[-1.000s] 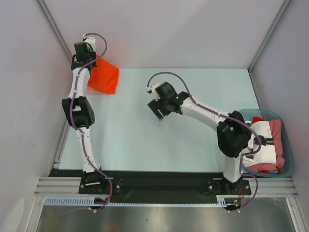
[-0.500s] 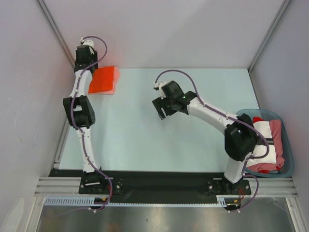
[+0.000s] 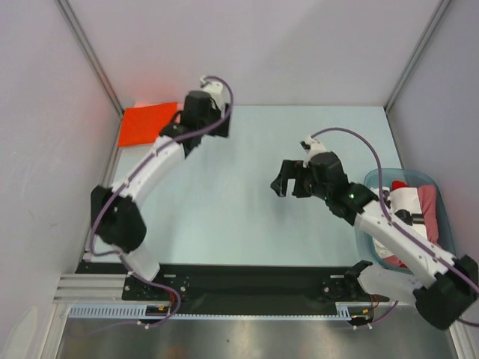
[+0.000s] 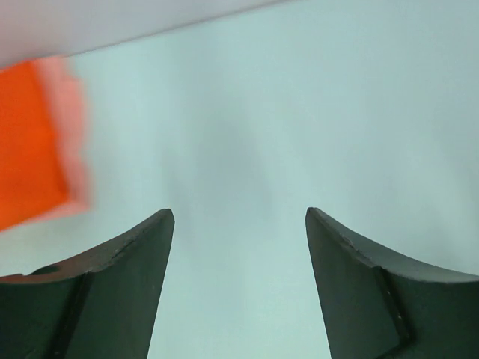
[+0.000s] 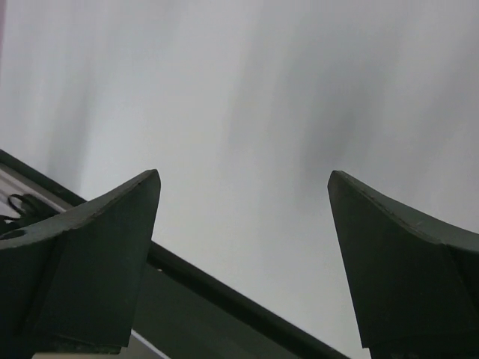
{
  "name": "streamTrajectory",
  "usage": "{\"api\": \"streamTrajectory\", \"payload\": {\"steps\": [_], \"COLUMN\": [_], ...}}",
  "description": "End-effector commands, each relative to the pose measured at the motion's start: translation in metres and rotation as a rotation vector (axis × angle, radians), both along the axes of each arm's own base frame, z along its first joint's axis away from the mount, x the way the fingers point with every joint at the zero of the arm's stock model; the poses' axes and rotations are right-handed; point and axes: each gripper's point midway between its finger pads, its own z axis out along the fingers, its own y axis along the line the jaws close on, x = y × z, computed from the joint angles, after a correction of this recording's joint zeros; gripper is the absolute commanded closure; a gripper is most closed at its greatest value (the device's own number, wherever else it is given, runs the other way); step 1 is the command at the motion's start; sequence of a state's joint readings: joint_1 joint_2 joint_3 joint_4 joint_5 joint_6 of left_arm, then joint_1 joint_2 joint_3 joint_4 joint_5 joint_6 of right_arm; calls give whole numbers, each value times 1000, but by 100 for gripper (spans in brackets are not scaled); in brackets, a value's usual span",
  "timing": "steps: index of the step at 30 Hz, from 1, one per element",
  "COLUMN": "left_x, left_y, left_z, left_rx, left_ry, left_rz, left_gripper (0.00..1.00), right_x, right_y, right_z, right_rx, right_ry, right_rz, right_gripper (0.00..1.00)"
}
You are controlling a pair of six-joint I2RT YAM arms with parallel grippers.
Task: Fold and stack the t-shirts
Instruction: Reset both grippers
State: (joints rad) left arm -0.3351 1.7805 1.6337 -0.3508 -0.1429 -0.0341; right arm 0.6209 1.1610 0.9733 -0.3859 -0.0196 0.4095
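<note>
T-shirts appeared in two places. The table point(image 3: 239, 209), pale blue-green, filled the walled cell and was the largest item. On it the left arm point(image 3: 150, 168) arched from its base at the near edge up to the far edge, left of centre. The right arm point(image 3: 389, 228) reached from its base at the near right toward the middle of the table.

A blue-grey basket point(image 3: 447, 213) stood at the right edge, near the near right corner. It held a loose pile of t-shirts point(image 3: 428, 217): pink and white cloth, with a small red patch at the far side. The right arm crossed over the basket's left part, so part of the pile was hidden.

The orange t-shirt point(image 3: 146, 123) lay folded flat in the far left corner, a neat rectangle with its long axis running along the far edge. Which end was the neck could not be told. In the left wrist view it showed as a blurred orange block at the left of the picture, well clear of the fingers.

The left gripper point(image 4: 239, 213) hung over bare table just right of the orange t-shirt, jaws apart and holding nothing. The right gripper point(image 5: 243, 173) hung over the middle of the table, jaws spread wide and holding nothing. The dark base rail point(image 5: 224, 299) crossed the lower left of its view.
</note>
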Motion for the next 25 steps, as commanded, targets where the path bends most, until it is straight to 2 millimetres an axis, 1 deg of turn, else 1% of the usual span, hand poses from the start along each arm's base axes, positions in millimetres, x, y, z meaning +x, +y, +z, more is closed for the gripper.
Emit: {"api": "streamTrajectory", "payload": {"steps": [1,2,3,4,5,6,7,8,9,10,11,12,13,14,15,16,17,18,19,20,21,22,23,24,25], "left_x": [-92,-111,-136,-154,-175,-196,-211,-223,-246,-257,-268,-284,-293,-300,-308,-320,-326,-333,-344,-350,-353,-357,-365,-366,-373], "left_y": [-61,-73,-82,-88,-96,-91,-93,-92,-88,-87,-84,-78,-75,-72,-68,-63,-61,-59,-56,-54,-53,-51,-45,-45,-47], "left_z": [31,28,1,0,21,-8,-10,-14,-14,-17,-16,-20,-20,-24,-45,-32,-35,-52,-41,-39,-50,-47,-29,-37,-27], "left_rx": [-180,-215,-223,-297,-394,-409,-484,-529,-602,-674,-723,-779,-848,-881,-897,-981,-1014,-1037,-1119,-1161,-1189,-1250,-1323,-1358,-1428], "left_ry": [17,41,101,125,89,146,168,173,147,166,156,134,144,148,177,151,158,186,171,160,174,182,116,127,152], "left_rz": [-126,-164,-190,-189,-264,-258,-243,-251,-293,-276,-284,-305,-291,-286,-270,-289,-288,-280,-306,-319,-314,-312,-359,-356,-395], "left_gripper": [23,23,22,21,15,1,0,0,0,0,0,0,0,0,0,0,0,0,0,0,0,0,0,0,0], "right_x": [-12,-15,-20,-25,-28,-32,-36,-37,-41,-47,-52,-58,-66,-72,-76,-83,-88,-93,-97,-104,-107,-110,-115,-118,-118], "right_y": [-9,-11,-16,-19,-22,-26,-27,-36,-39,-43,-42,-43,-47,-49,-52,-57,-62,-64,-67,-71,-72,-73,-77,-78,-75], "right_z": [22,23,10,12,9,-2,-5,-16,-23,-39,-40,-45,-60,-57,-60,-79,-82,-74,-76,-92,-84,-87,-95,-96,-85], "right_rx": [212,246,251,287,295,292,310,293,293,283,320,335,342,404,429,425,443,524,555,556,643,675,679,709,747], "right_ry": [2,1,27,34,37,65,84,112,142,182,202,216,249,252,258,288,293,285,285,315,301,314,340,343,325], "right_rz": [-128,-142,-161,-182,-190,-209,-225,-285,-307,-328,-336,-343,-367,-391,-407,-434,-455,-470,-479,-501,-499,-511,-536,-538,-507], "right_gripper": [0,0,0,0,0,0,0,0,0,0,0,0,0,0,0,0,0,0,0,0,0,0,0,0,0]}}
